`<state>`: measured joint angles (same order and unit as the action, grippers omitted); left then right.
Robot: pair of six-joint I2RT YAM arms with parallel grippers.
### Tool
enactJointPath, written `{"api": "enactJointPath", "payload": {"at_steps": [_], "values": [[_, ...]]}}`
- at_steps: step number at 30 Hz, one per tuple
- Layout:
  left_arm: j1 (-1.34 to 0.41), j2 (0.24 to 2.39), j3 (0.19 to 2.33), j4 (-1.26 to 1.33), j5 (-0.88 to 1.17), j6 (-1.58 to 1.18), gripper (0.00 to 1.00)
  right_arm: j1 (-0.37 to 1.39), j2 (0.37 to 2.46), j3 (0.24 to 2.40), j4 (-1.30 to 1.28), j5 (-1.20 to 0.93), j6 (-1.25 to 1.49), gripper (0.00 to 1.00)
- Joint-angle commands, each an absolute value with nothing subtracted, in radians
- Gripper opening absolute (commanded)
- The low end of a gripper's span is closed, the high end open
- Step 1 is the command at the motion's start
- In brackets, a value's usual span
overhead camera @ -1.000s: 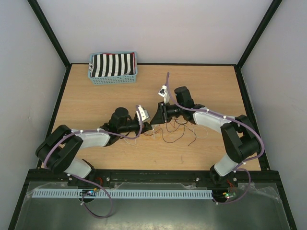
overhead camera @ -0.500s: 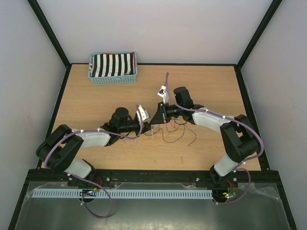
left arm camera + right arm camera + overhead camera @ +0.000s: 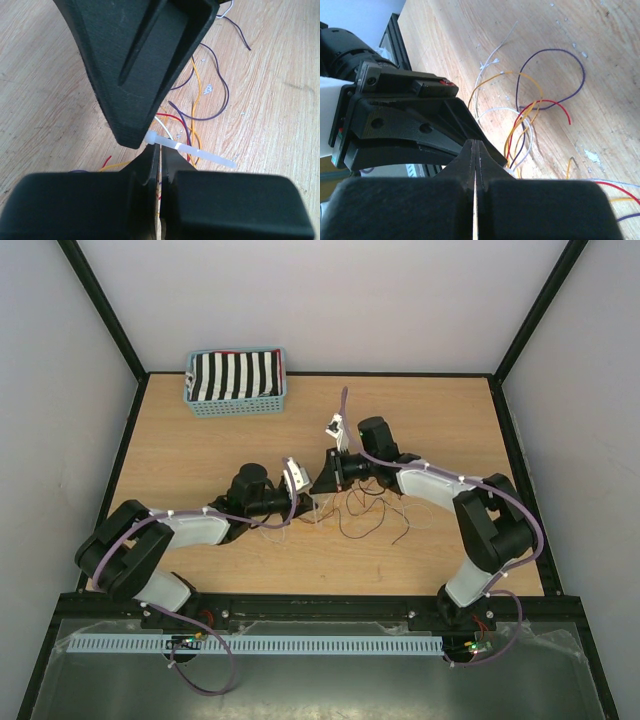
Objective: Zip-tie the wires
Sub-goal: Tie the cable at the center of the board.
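Observation:
The wires (image 3: 370, 515) are thin red, orange, yellow, purple and white strands curling on the wooden table (image 3: 200, 450) between the two arms. In the left wrist view a white zip tie (image 3: 200, 152) crosses just above my left gripper (image 3: 161, 150), which is shut; I cannot make out anything pinched in it. The tie's head sits against the tip of my right gripper (image 3: 322, 485), and its tapered tail points right, free. The right jaws are pressed together at the tie's head end. In the right wrist view the wires (image 3: 535, 110) loop just beyond those jaws.
A blue basket (image 3: 236, 383) holding striped black-and-white cloth stands at the back left of the table. Black frame rails run along the table's edges. The two grippers meet tip to tip near the table's middle.
My right gripper has closed from partly open to shut and edged slightly left and back. The left arm has held still.

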<state>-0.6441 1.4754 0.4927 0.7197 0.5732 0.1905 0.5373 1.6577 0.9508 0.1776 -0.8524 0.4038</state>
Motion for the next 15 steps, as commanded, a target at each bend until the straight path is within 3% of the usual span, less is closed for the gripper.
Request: {"api": "enactJointPath", "payload": {"at_steps": [1, 15], "values": [[-0.642, 1.468, 0.504, 0.742, 0.589, 0.181, 0.00, 0.543, 1.677, 1.019, 0.181, -0.802, 0.392, 0.00], [-0.650, 1.470, 0.503, 0.741, 0.553, 0.166, 0.00, 0.541, 1.720, 1.094, 0.153, -0.721, 0.388, 0.00]]}}
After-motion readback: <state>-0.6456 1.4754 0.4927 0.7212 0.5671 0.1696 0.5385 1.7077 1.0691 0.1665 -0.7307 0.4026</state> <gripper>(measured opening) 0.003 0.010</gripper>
